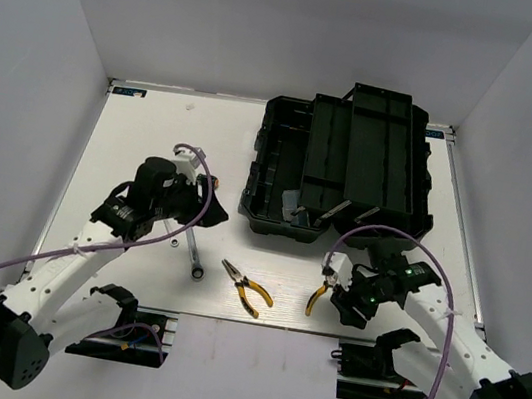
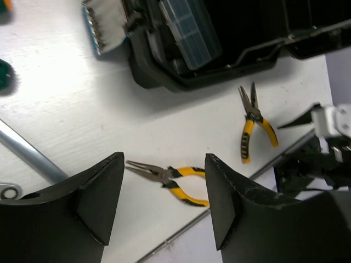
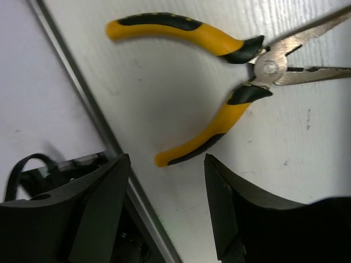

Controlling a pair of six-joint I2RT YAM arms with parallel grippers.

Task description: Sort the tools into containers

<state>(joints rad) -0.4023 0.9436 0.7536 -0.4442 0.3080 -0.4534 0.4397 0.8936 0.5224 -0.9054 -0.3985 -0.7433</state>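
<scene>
Seen from the top external camera, the black toolbox (image 1: 347, 167) is set open at the back of the white worktop (image 1: 154, 141), right of centre, its lid laid back and its dark tray compartments exposed. A silver wrench (image 1: 194, 252) is laid on the worktop near the front edge, just beside the left gripper (image 1: 206, 208). To its right, the left-hand pliers (image 1: 247, 289) and the right-hand pliers (image 1: 317, 297) are laid apart from each other, outside the toolbox. The right gripper (image 1: 337, 284) is held low, close to the right-hand pliers.

In the left wrist view, the jaws of the left gripper (image 2: 164, 203) are spread wide and nothing is held. The left-hand pliers (image 2: 167, 181) are seen through the gap, flat on the worktop. The right-hand pliers (image 2: 253, 123) are seen further off, near the toolbox (image 2: 164, 76). A clear-lidded pocket (image 2: 189, 30) is visible inside the toolbox. Part of the wrench (image 2: 27, 156) is shown at the left.

In the right wrist view, the jaws of the right gripper (image 3: 164, 208) are likewise wide apart and empty. The right-hand pliers (image 3: 269, 67) are seen lying on the worktop beyond the fingertips, untouched, with the yellow handles splayed and the nose parted. The worktop's front edge (image 3: 104, 131) is crossed diagonally at the left.
</scene>
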